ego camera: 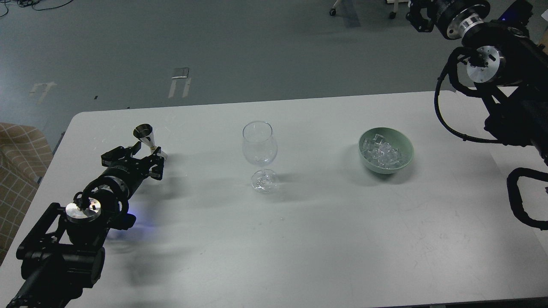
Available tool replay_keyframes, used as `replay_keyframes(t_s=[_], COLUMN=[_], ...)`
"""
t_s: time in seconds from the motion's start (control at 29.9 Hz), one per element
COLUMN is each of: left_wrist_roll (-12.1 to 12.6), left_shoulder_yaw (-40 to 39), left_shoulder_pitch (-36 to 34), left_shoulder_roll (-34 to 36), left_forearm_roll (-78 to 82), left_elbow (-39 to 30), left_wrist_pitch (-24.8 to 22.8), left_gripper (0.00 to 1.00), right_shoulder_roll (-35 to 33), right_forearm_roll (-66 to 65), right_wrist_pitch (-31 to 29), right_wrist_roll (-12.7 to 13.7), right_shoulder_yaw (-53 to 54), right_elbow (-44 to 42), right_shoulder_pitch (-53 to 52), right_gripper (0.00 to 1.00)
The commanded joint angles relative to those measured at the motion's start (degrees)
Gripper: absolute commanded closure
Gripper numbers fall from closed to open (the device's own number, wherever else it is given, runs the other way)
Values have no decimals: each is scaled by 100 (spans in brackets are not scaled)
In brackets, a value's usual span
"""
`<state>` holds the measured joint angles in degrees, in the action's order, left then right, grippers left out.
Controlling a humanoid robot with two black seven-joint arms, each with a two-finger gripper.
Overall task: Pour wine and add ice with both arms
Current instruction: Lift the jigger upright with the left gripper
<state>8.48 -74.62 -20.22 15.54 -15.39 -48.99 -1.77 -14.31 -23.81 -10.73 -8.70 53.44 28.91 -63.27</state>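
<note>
A small metal measuring cup is at the table's left, tilted, with its lower half between the fingers of my left gripper, which looks shut on it. An empty clear stemmed glass stands upright at the table's middle. The ice is a heap of clear cubes in a pale green bowl to the right of the glass. My right gripper is raised at the top right, beyond the table's far edge. It is dark and its fingers cannot be told apart.
The white table has its far edge along the upper third of the view, with grey floor behind. My right arm's cable loops hang over the table's right end. A checked cloth lies off the left edge.
</note>
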Motion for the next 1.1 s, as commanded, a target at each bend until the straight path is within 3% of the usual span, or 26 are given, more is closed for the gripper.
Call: replay_keyframes(t_s=[0.0,1.07], left_wrist_roll=[-4,-4], left_shoulder_yaw=[-8,-26], left_shoulder_pitch=[-78,-869], left_shoulder_roll=[1,-218], left_forearm_roll=[-8,-17], left_elbow=[55,1013], left_wrist_pitch=[2,-16], left_gripper=[48,52], right_shoulder_roll=[-1,-10], right_forearm_roll=[-1,-1], right_wrist_pitch=[9,88], right_wrist_roll=[0,0], right_shoulder_yaw=[0,-17], right_elbow=[0,-9], right_shoulder_pitch=[-1,7], right_gripper=[0,0])
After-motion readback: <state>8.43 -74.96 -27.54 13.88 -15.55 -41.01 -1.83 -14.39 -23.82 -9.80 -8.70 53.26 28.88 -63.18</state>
